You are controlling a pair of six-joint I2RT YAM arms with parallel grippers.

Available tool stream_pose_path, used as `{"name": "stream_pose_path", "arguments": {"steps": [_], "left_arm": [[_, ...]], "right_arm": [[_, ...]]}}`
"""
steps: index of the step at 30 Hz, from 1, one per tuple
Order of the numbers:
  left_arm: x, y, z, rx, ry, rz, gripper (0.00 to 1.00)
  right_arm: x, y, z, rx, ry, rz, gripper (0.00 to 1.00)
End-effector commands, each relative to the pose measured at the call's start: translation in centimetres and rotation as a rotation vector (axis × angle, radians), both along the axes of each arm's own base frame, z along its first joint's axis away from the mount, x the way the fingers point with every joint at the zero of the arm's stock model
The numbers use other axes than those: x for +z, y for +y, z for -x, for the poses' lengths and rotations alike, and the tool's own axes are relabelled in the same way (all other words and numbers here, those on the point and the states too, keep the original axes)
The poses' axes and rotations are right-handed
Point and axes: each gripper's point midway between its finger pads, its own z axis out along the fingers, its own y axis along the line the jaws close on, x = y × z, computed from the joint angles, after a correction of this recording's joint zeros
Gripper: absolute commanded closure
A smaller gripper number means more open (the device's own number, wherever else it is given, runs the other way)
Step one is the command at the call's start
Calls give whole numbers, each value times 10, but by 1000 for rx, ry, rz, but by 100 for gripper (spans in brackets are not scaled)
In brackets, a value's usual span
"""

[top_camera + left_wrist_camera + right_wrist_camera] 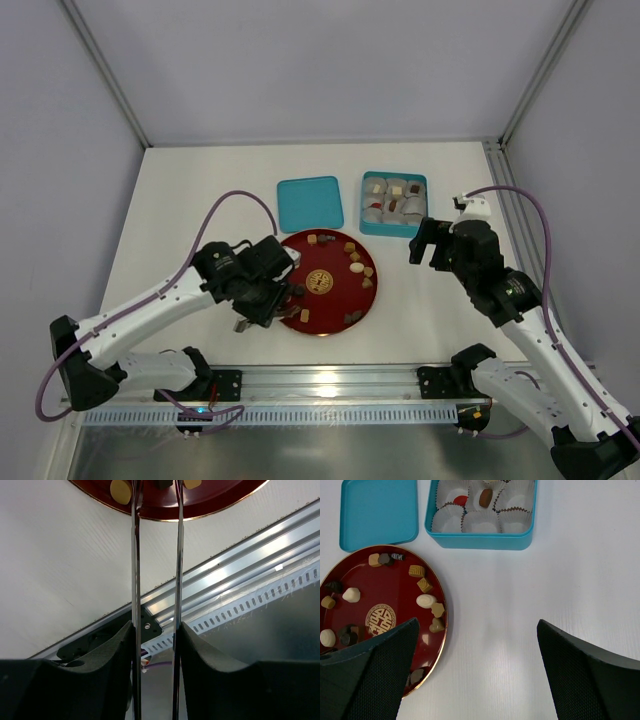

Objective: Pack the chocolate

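Top external: the chocolate (357,268) rings the red plate (335,308) around a gold emblem (319,281) I cannot read; more sits in the teal box (392,233) at 1 o'clock. Left claw (293,294) is narrow at the plate's 9 o'clock, and I cannot tell if it grips. Right claw (477,624) gapes wide over the tabletop (200,200).

I run two white-shelled arms (150,305) with black joints, looping purple cables (235,197), and claw fingers of thin shiny metal on the left, black and rough-textured on the right.
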Motion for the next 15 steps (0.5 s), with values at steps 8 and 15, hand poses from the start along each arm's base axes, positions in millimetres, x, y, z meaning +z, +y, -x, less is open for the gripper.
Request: {"name": "stream_pose_path", "arguments": {"steps": [8,15], "left_arm": [[-3,-3,1,-27,14,-28,62],[-6,-4,-3,-26,4,-46,78]], "right_arm": [[10,-1,-4,-13,-42,-18,0],[10,-1,-5,-15,-42,-15,0]]}}
